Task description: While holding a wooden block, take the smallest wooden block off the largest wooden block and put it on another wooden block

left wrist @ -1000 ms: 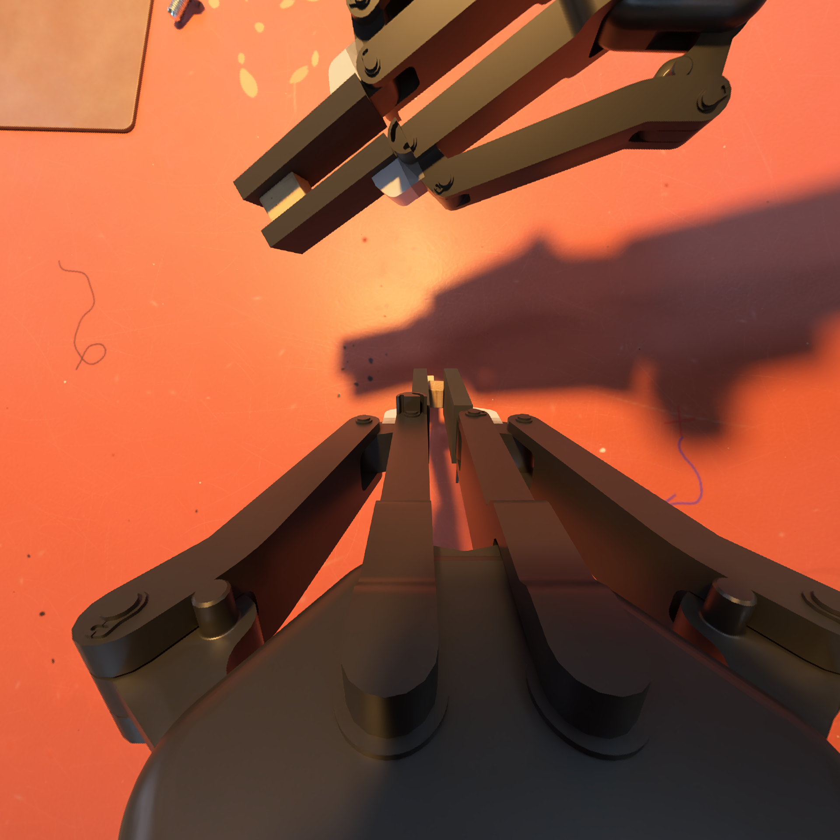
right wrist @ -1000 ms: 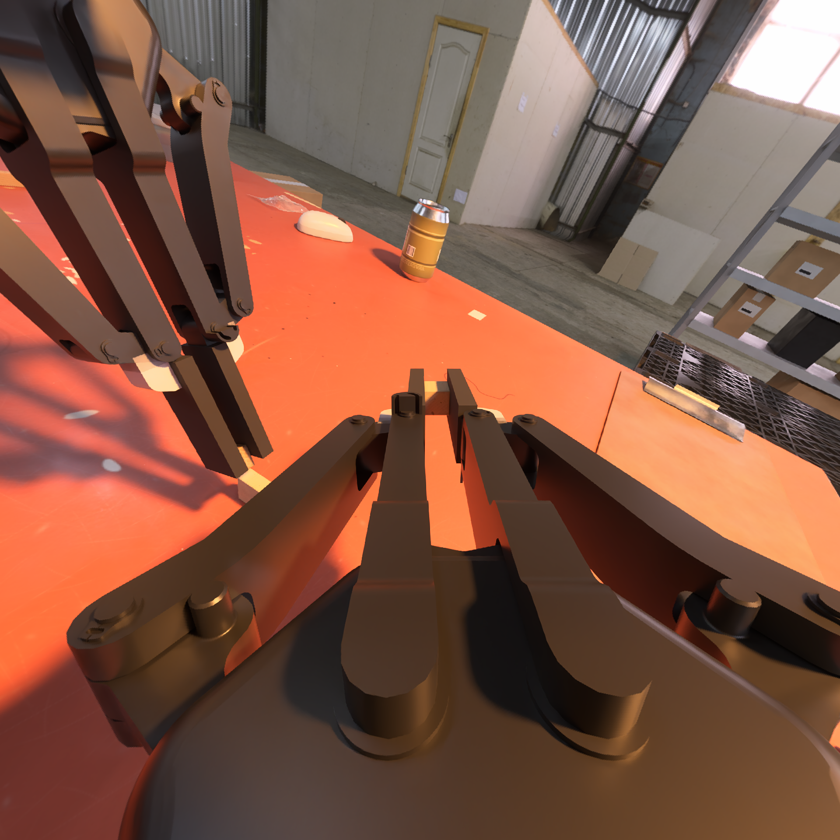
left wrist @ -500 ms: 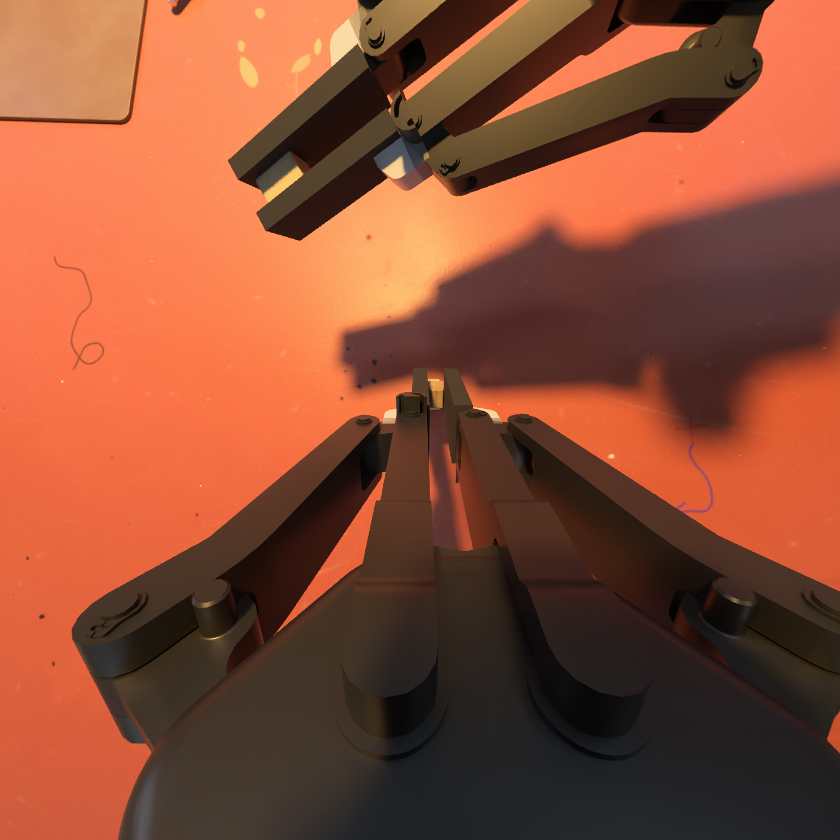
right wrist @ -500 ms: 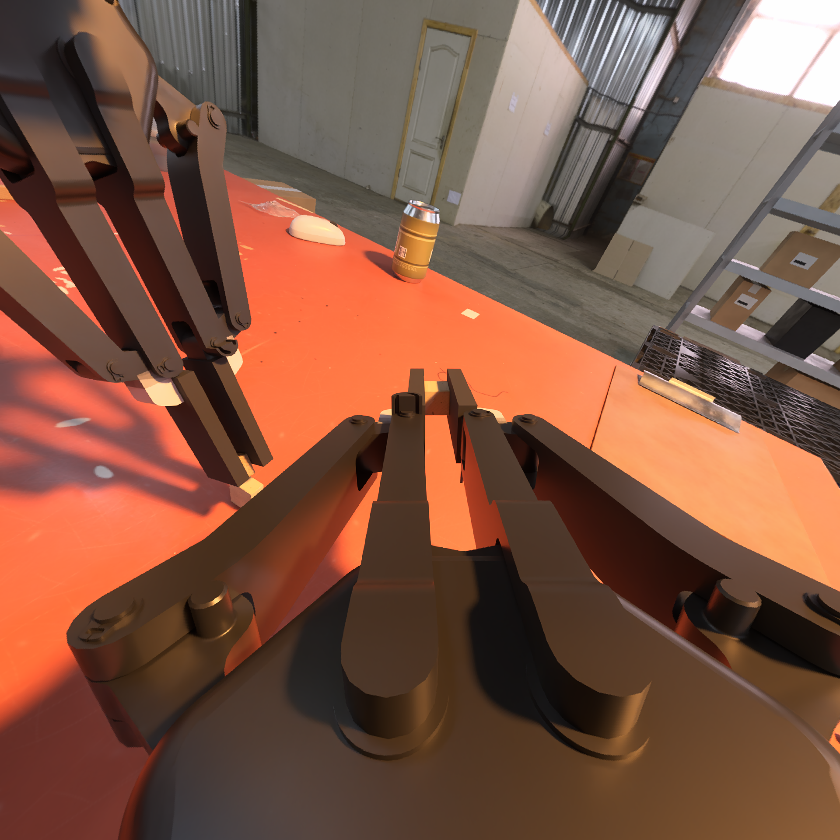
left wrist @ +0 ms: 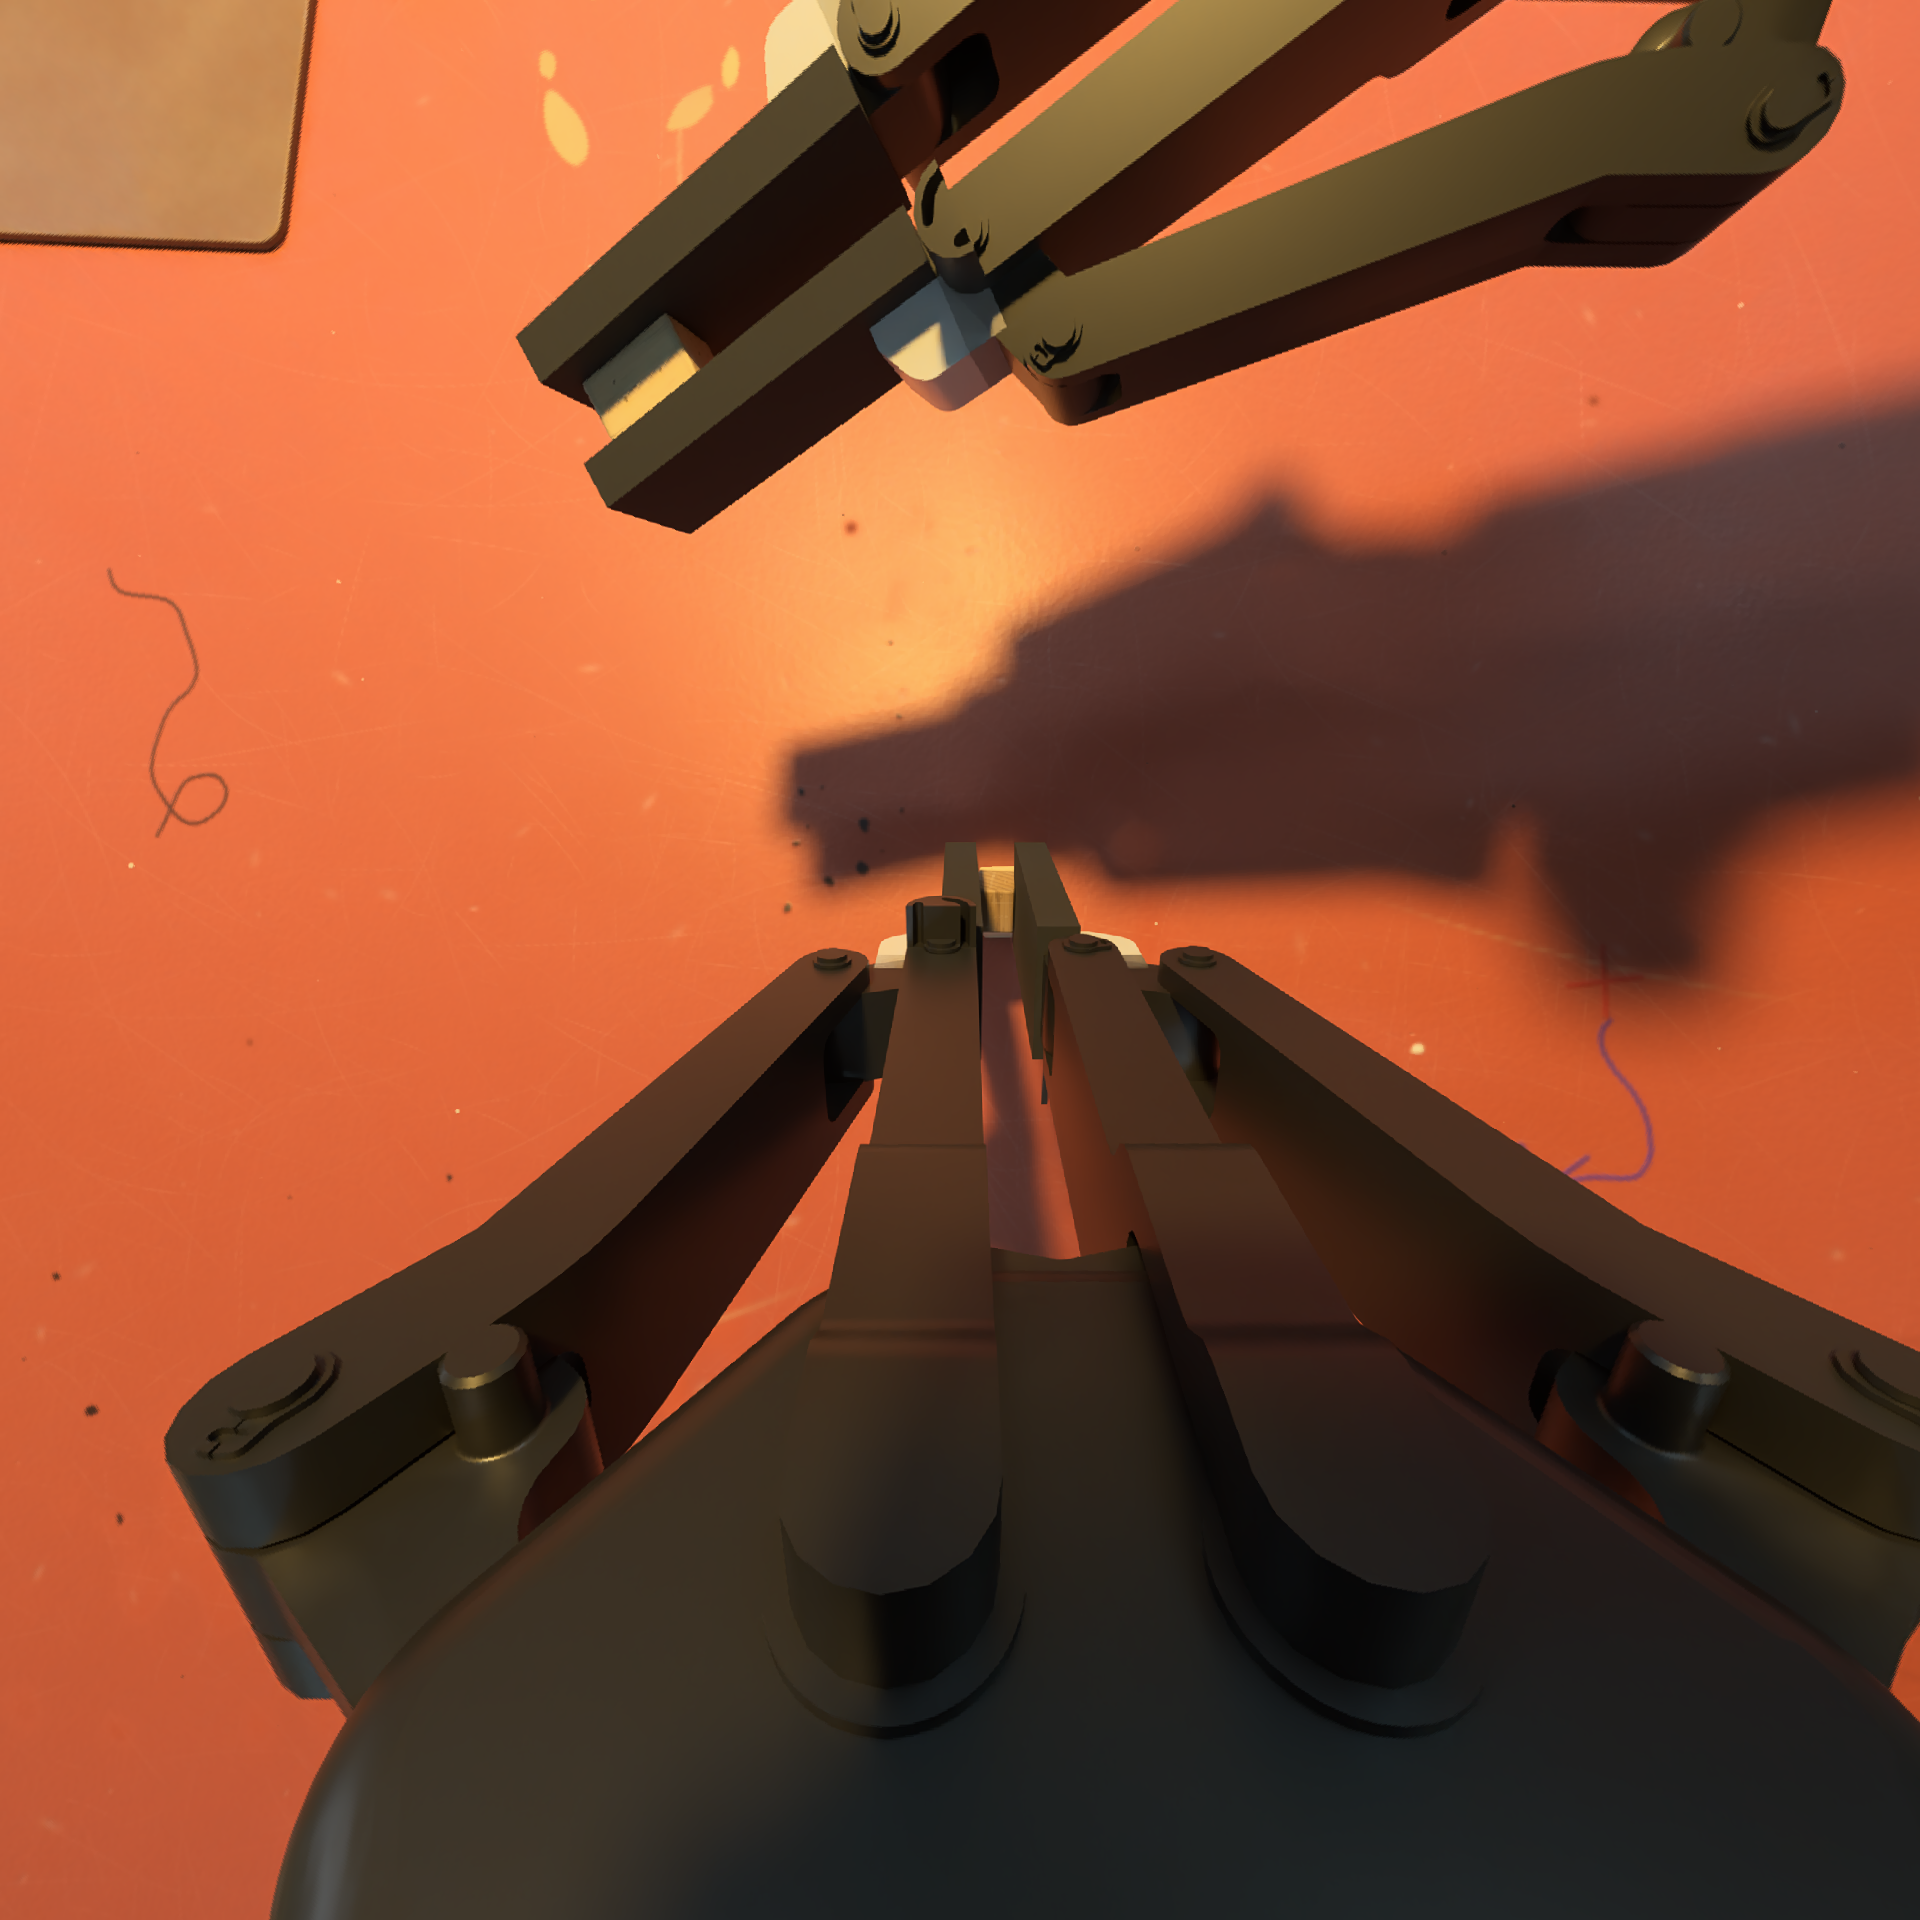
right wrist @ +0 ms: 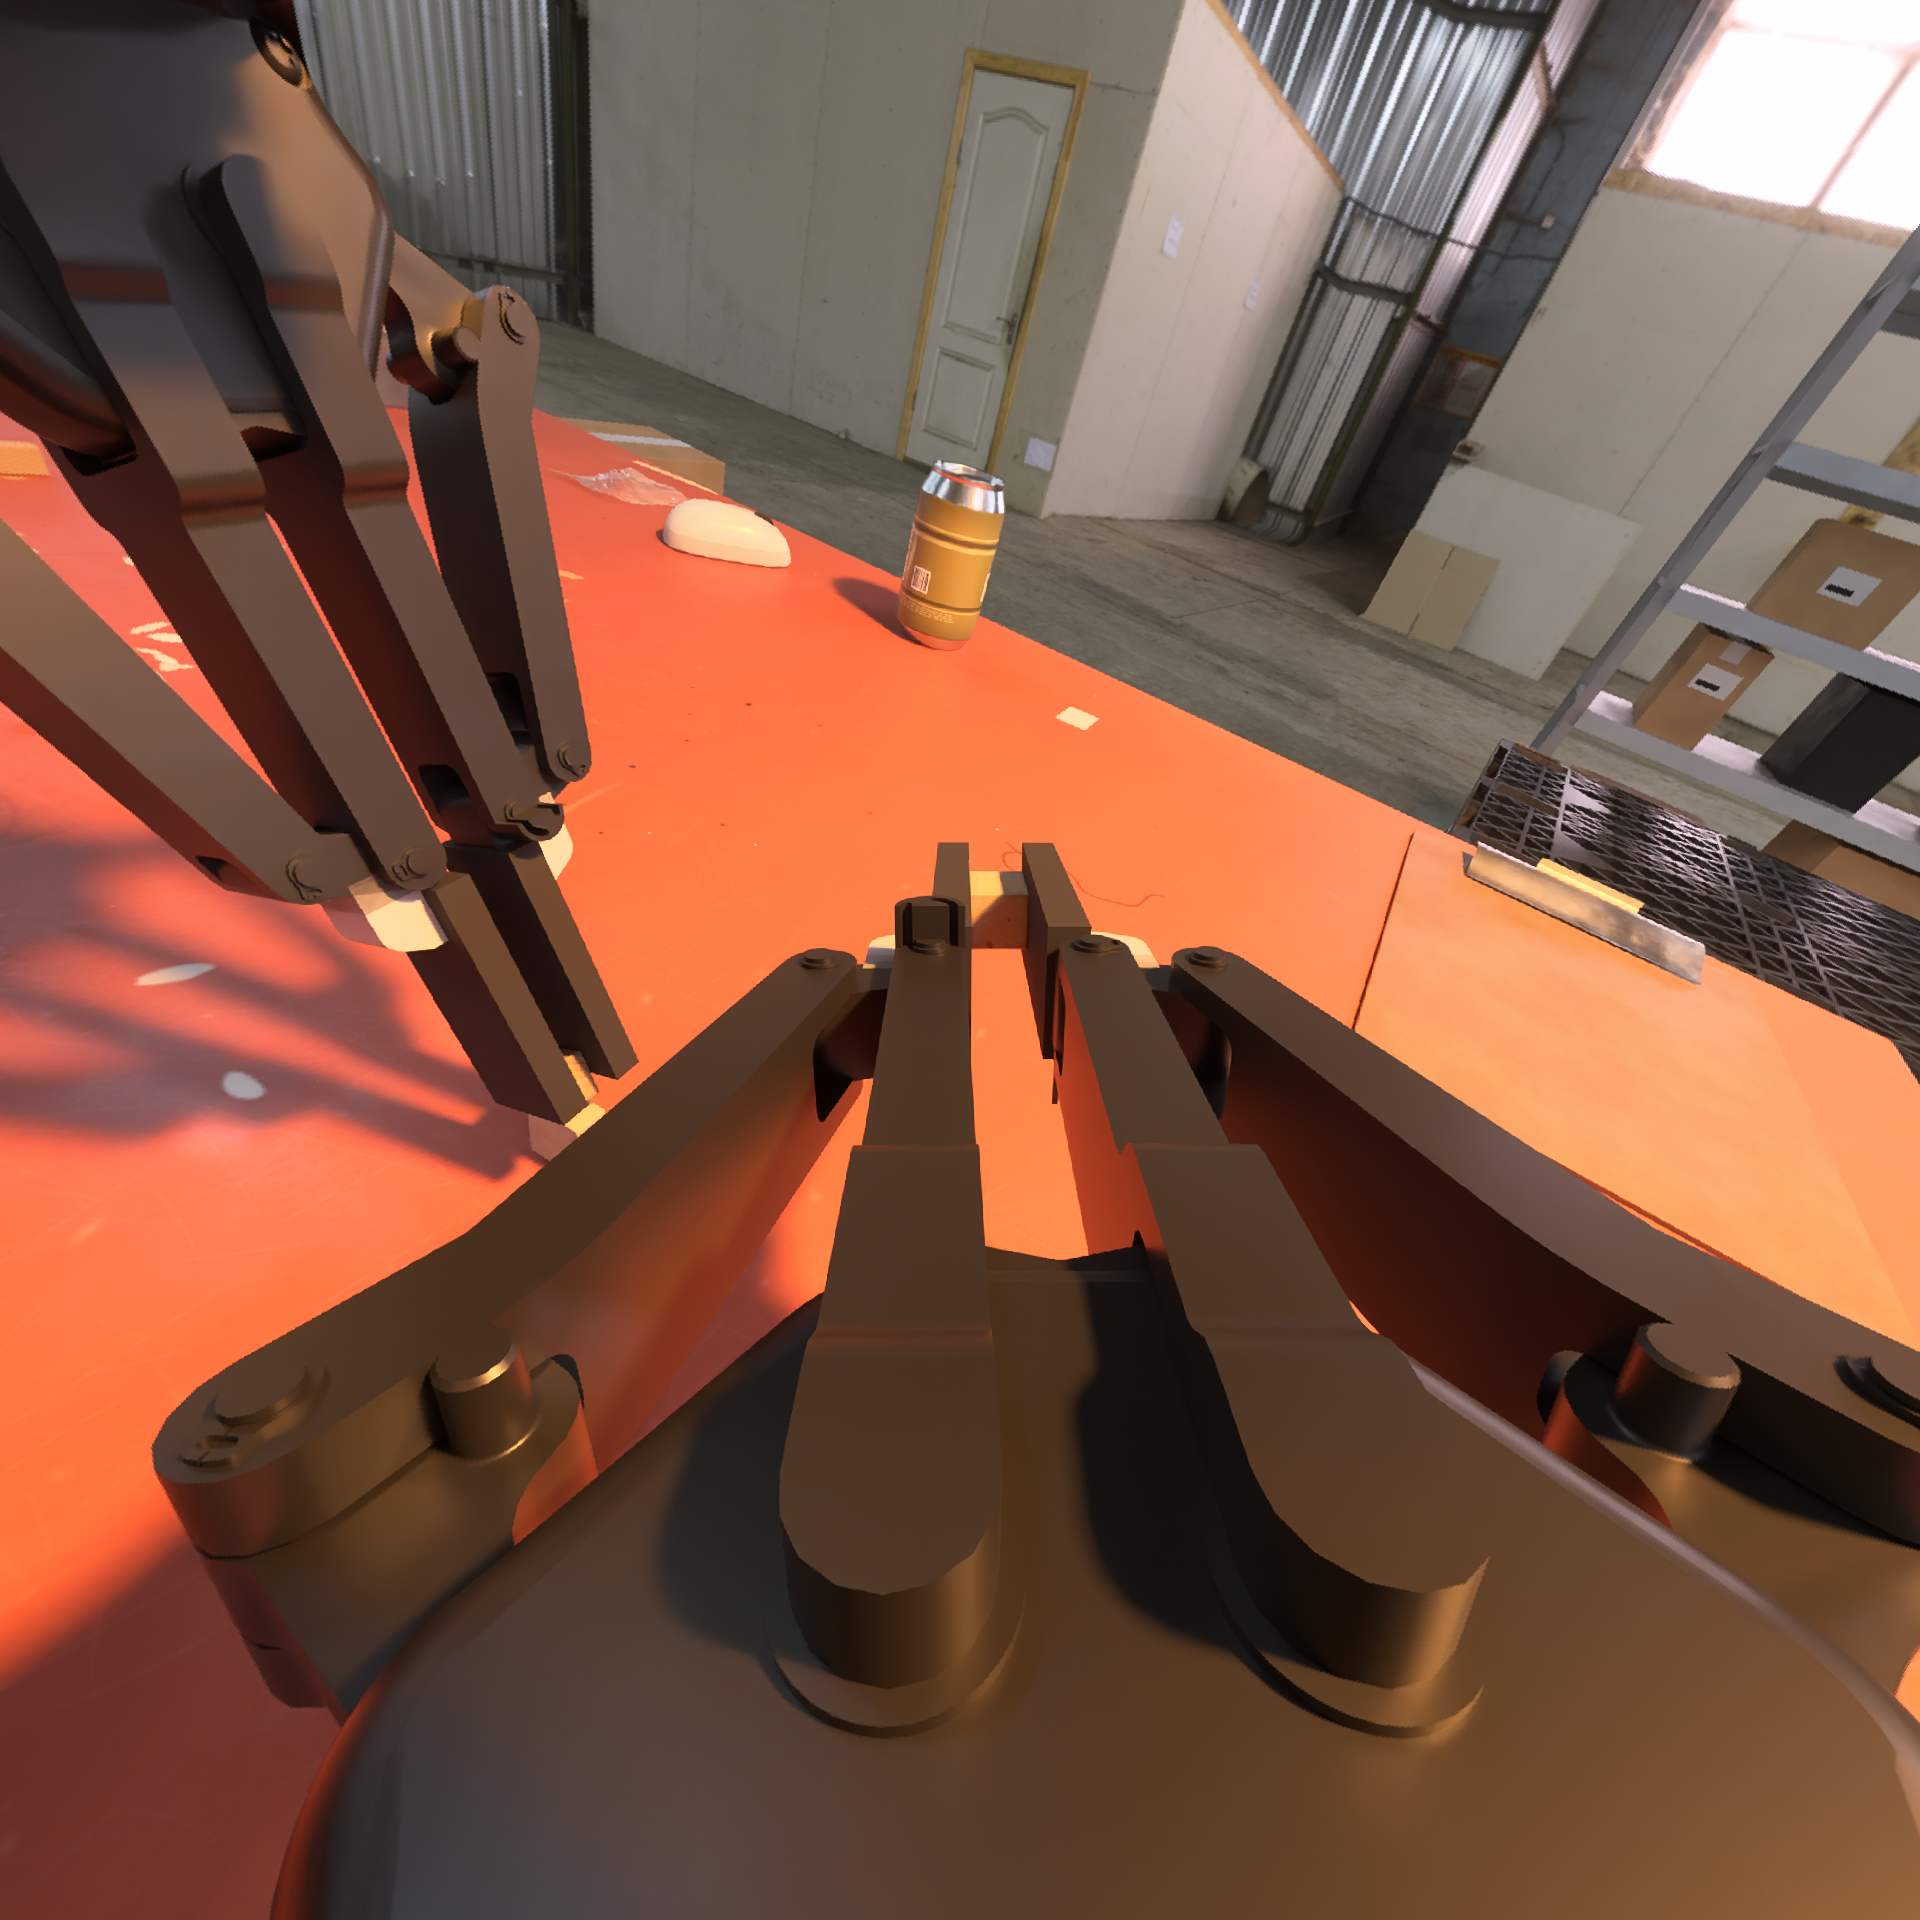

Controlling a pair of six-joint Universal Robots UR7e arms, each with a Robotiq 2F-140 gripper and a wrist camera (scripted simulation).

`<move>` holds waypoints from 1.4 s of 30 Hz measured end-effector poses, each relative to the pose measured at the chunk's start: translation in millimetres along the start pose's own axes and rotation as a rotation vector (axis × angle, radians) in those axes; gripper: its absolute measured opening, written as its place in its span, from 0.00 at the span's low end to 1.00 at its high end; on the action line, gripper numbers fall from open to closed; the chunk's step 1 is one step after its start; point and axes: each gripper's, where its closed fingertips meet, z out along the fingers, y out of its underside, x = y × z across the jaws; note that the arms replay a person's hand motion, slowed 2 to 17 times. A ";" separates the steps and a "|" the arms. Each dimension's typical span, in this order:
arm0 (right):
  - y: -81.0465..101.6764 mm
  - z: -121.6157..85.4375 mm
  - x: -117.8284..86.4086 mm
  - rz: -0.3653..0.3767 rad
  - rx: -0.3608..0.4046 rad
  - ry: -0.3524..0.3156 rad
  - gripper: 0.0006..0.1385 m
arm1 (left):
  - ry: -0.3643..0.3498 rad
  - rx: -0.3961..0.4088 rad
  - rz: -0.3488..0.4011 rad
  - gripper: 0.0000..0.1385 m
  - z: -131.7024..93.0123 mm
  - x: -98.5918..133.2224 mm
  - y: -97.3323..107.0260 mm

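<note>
My left gripper [left wrist: 995,871] is shut on a small pale wooden block [left wrist: 997,896] and holds it above the orange table [left wrist: 520,935]. My right gripper [right wrist: 995,868] is shut on another wooden block [right wrist: 995,902], also above the table. In the left wrist view the right gripper [left wrist: 623,426] reaches in from the top right, its block [left wrist: 639,374] between the fingertips. In the right wrist view the left gripper [right wrist: 571,1096] hangs at the left, a corner of its block [right wrist: 582,1117] showing between the tips. Another wooden block shows just below the one in the left gripper.
A tan mat [left wrist: 135,114] lies at the table's far left corner. A gold can [right wrist: 951,556] and a white mouse [right wrist: 725,532] stand near the far edge. A lighter orange board [right wrist: 1610,1091] and a metal strip [right wrist: 1579,909] lie to the right.
Both grippers stay shut on their blocks. The right gripper has drifted slightly up and away in the left wrist view, and the table has slid a little in both views.
</note>
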 end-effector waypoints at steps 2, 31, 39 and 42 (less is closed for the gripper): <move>-0.1 0.0 -0.1 0.000 0.001 0.000 0.09 | -0.001 0.000 0.000 0.07 0.3 -0.4 -0.4; -1.6 0.0 -3.3 0.018 0.012 -0.021 0.09 | 0.000 0.008 -0.007 0.09 4.3 -2.4 -0.7; -1.9 -0.1 -3.3 0.025 0.015 -0.025 0.09 | 0.005 0.019 -0.008 0.10 4.0 -1.4 -0.7; -2.0 -0.1 -3.3 0.028 0.016 -0.027 0.09 | 0.006 0.022 -0.008 0.10 3.9 -0.9 -0.4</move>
